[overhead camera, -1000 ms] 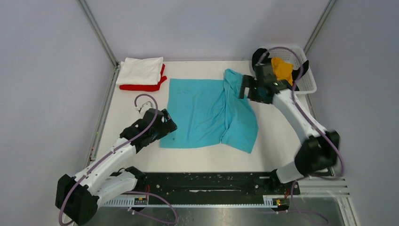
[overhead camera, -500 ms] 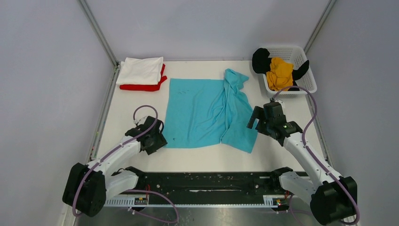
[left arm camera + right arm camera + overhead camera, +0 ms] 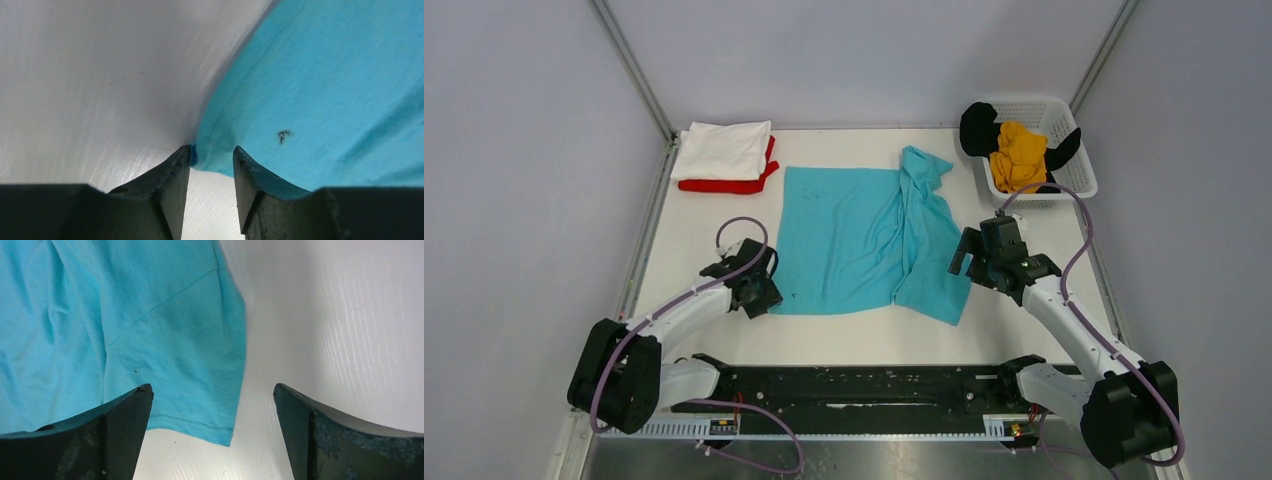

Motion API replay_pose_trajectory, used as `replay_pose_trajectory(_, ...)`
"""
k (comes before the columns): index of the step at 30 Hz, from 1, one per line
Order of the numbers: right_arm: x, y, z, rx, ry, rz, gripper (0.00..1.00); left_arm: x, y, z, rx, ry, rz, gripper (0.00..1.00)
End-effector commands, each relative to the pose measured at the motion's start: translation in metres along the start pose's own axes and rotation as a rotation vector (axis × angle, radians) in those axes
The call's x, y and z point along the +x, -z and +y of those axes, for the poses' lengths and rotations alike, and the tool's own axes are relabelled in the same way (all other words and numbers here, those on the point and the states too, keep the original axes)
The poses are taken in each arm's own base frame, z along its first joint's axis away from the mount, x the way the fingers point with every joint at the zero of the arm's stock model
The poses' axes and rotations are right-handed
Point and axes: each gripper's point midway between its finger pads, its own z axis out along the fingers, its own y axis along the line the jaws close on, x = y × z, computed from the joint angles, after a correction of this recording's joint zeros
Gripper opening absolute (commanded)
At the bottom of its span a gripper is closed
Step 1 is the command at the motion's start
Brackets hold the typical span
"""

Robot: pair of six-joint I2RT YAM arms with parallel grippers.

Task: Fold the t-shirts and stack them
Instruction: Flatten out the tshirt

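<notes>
Turquoise soft cloth t-shirt (image 3: 854, 240) lies spread across the middle of the white counter (image 3: 1024, 330). Its left part is flat, and its right side is folded over into a rumpled ridge that runs from near to far.

At its near-left corner the left pincer (image 3: 211, 155) sits low on the counter. The jaws are narrow but not closed; the hem corner sits in the gap, with bare counter showing just behind it.

The right pincer (image 3: 212, 392) is over the shirt's near-right part with its jaws spread wide, holding nothing. The shirt's right edge and hem corner lie between its fingers; I cannot tell whether they touch the cloth.

At the far-left corner a folded white cloth t-shirt (image 3: 722, 150) rests on a folded red one (image 3: 724, 185). At the far-right corner a white plastic mesh basket (image 3: 1079, 175) holds a crumpled mustard-yellow t-shirt (image 3: 1017, 155) and a black one (image 3: 974, 128).
</notes>
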Motion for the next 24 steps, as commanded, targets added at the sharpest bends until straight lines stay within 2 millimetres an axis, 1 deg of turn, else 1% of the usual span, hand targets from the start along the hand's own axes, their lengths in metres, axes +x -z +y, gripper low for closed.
replay_pose_trajectory(1,-0.006,0.001,-0.005,0.031,0.008,-0.027,0.99,0.014,-0.010,0.006,-0.037,-0.031,0.068,0.35)
replay_pose_trajectory(3,-0.005,0.001,-0.006,0.034,0.012,-0.029,1.00,0.015,-0.011,0.003,-0.038,-0.039,0.079,0.27)
replay_pose_trajectory(4,-0.005,0.002,-0.008,0.038,0.013,-0.031,1.00,0.015,-0.011,0.001,-0.034,-0.043,0.083,0.20)
replay_pose_trajectory(5,-0.004,0.002,-0.008,0.039,0.012,-0.031,0.99,0.014,-0.012,0.000,-0.030,-0.049,0.085,0.07)
replay_pose_trajectory(6,-0.002,0.003,-0.009,0.040,0.014,-0.024,0.99,0.014,-0.011,-0.002,-0.025,-0.052,0.086,0.00)
replay_pose_trajectory(10,0.010,0.003,-0.004,0.007,0.002,0.032,0.99,0.007,-0.007,-0.010,0.009,-0.067,0.061,0.00)
replay_pose_trajectory(12,0.024,0.002,-0.002,-0.008,-0.033,0.088,0.98,0.001,-0.004,-0.012,0.023,-0.074,0.034,0.00)
replay_pose_trajectory(14,0.043,0.001,-0.001,-0.016,-0.052,0.165,0.97,-0.002,-0.001,-0.016,0.053,-0.075,0.011,0.00)
replay_pose_trajectory(16,0.062,0.001,-0.003,0.005,-0.037,0.226,0.96,-0.006,0.002,-0.023,0.103,-0.069,-0.019,0.00)
replay_pose_trajectory(18,0.076,0.001,-0.003,0.027,-0.005,0.257,0.95,-0.007,0.004,-0.026,0.138,-0.065,-0.038,0.00)
replay_pose_trajectory(22,0.088,-0.001,0.002,0.059,0.041,0.276,0.89,-0.010,0.006,-0.027,0.159,-0.067,-0.067,0.00)
replay_pose_trajectory(24,0.091,-0.005,0.005,0.077,0.059,0.285,0.82,-0.011,0.006,-0.025,0.150,-0.074,-0.072,0.00)
